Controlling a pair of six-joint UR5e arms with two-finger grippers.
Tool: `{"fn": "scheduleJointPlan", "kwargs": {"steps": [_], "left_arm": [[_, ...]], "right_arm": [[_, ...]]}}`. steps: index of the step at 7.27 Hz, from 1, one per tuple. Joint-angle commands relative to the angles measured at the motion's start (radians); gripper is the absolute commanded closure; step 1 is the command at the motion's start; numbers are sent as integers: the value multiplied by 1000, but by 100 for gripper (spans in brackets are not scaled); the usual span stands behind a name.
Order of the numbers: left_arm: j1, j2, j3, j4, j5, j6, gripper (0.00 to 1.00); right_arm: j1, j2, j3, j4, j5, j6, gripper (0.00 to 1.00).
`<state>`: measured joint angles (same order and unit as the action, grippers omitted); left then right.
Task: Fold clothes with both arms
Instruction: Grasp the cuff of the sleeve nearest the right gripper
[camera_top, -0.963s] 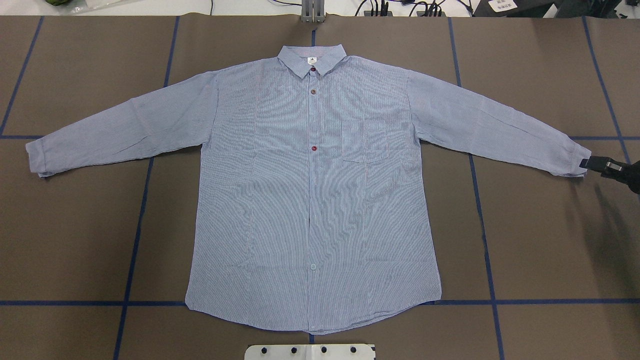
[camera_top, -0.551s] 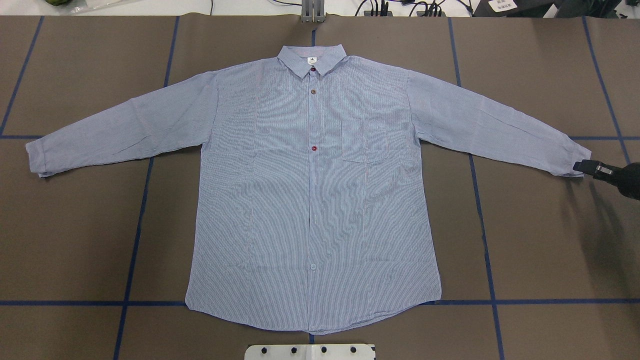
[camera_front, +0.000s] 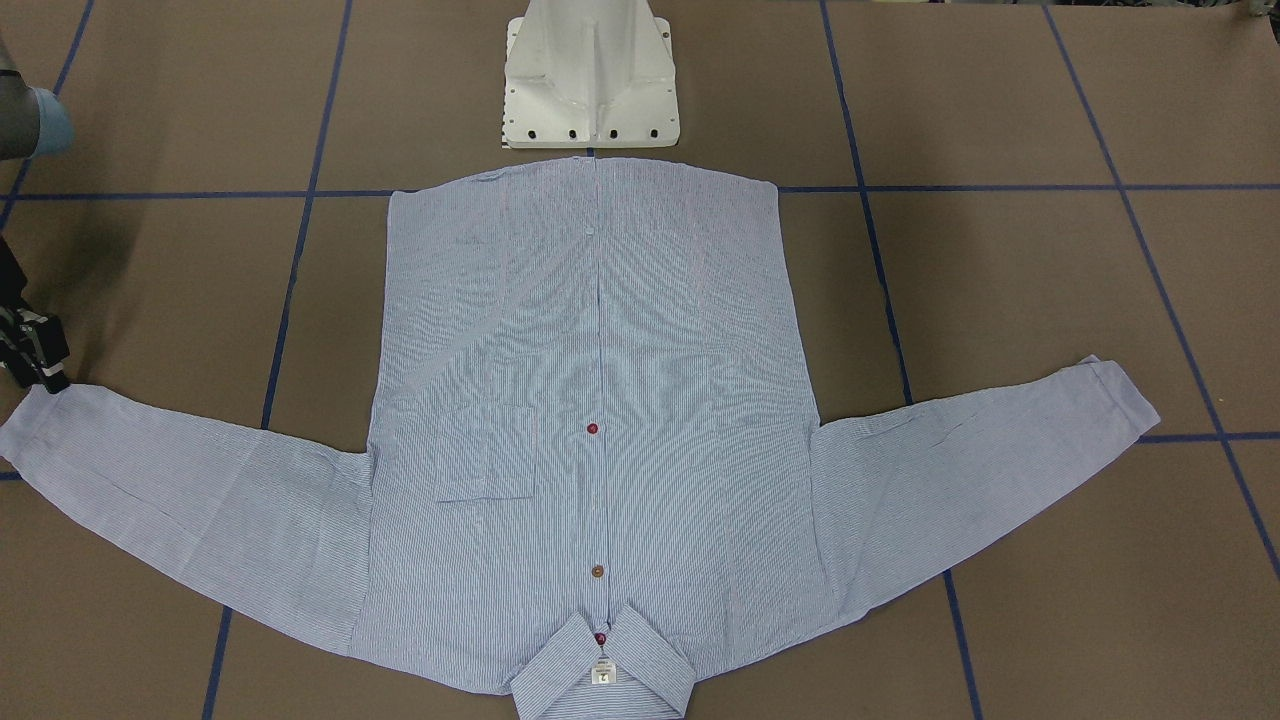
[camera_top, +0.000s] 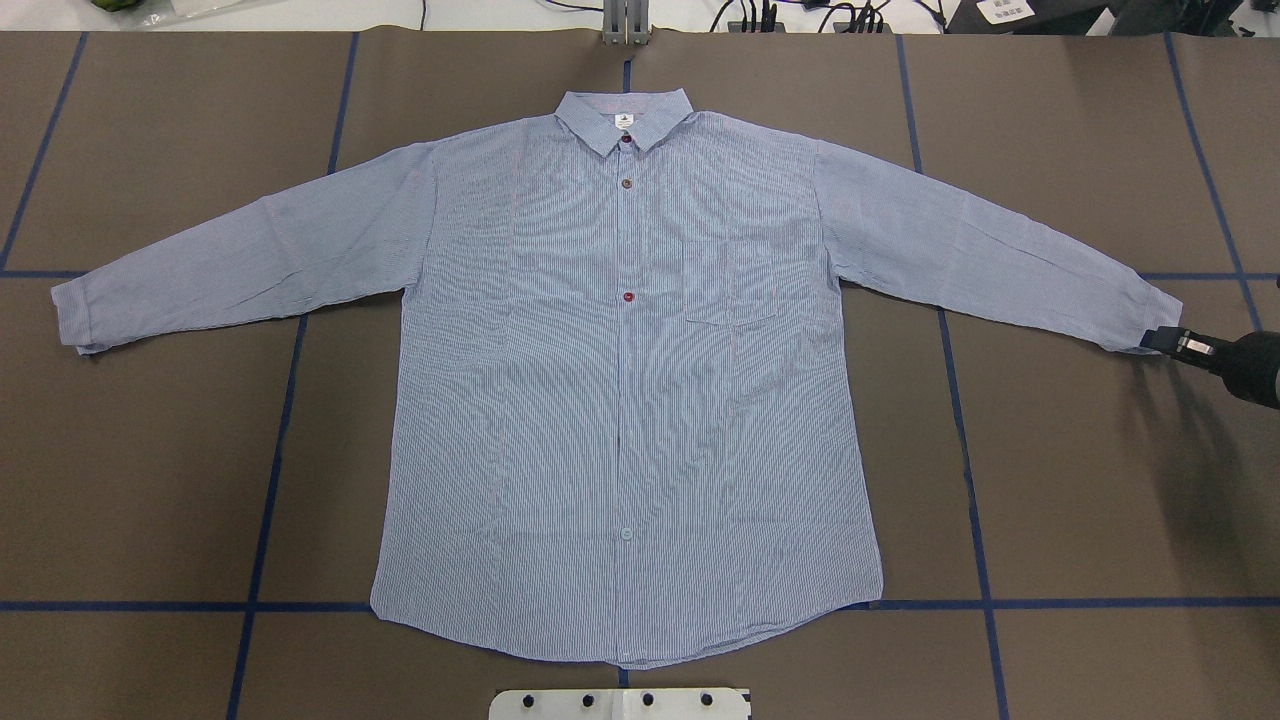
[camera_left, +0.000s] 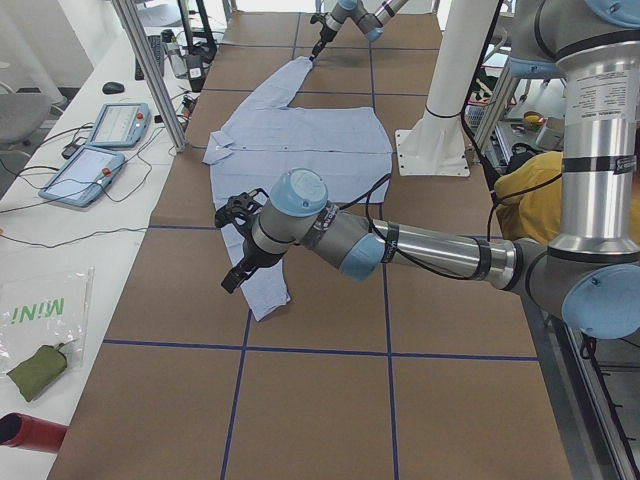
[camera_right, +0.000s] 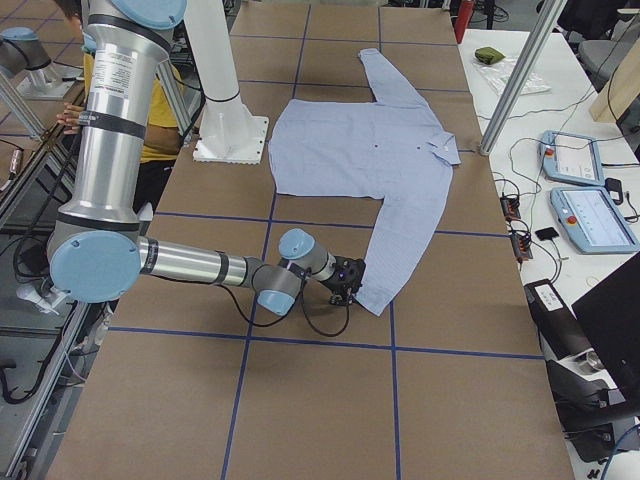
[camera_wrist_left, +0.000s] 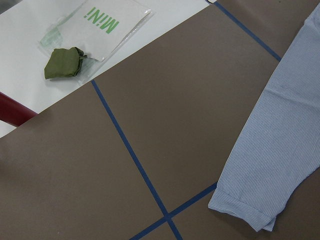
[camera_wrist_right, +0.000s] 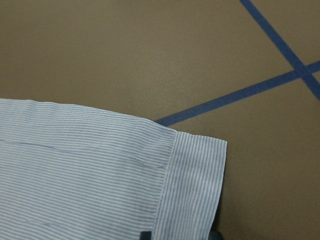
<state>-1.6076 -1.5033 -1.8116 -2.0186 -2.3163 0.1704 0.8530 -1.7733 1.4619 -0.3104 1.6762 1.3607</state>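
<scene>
The striped shirt (camera_top: 620, 400) lies flat and face up on the brown table, sleeves spread, collar away from the robot. My right gripper (camera_top: 1160, 340) is low at the end of the right cuff (camera_top: 1140, 318), its tips at the cuff's edge. In the right wrist view the cuff (camera_wrist_right: 195, 185) fills the lower left and two dark tips show apart at the bottom edge. It holds nothing. My left gripper (camera_left: 235, 275) hovers over the left cuff (camera_left: 268, 305). It shows only in the exterior left view, so I cannot tell its state. The left wrist view shows that cuff (camera_wrist_left: 245, 215) below.
The white pedestal base (camera_front: 590, 90) stands just behind the shirt's hem. A green pouch (camera_wrist_left: 62, 62) and a plastic bag lie on the white side bench past the left sleeve. Tablets (camera_left: 100, 150) and cables lie beyond the table's far edge. Blue tape lines cross the table.
My right gripper has slid toward the shirt until its tips reach the right cuff's edge. The shirt has not moved.
</scene>
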Motion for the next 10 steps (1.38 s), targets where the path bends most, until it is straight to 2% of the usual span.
{"fn": "scheduleJointPlan", "kwargs": {"steps": [1,3,6,8,9,10], "left_arm": [[0,0,0,0,0,0,0],[0,0,0,0,0,0,0],[0,2,0,0,0,0,0],[0,2,0,-2,0,0,0],[0,2,0,-2,0,0,0],[0,2,0,-2,0,0,0]], "right_arm": [[0,-1,0,1,-4,1,100],[6,-8,20,2,4,-2,100],[95,15,147,-9,55,-32,100],[118,157,181,-3,19,-74,100],[97,272,167,-15,1,-74,100],[27,373,158,-15,-48,-72,100]]}}
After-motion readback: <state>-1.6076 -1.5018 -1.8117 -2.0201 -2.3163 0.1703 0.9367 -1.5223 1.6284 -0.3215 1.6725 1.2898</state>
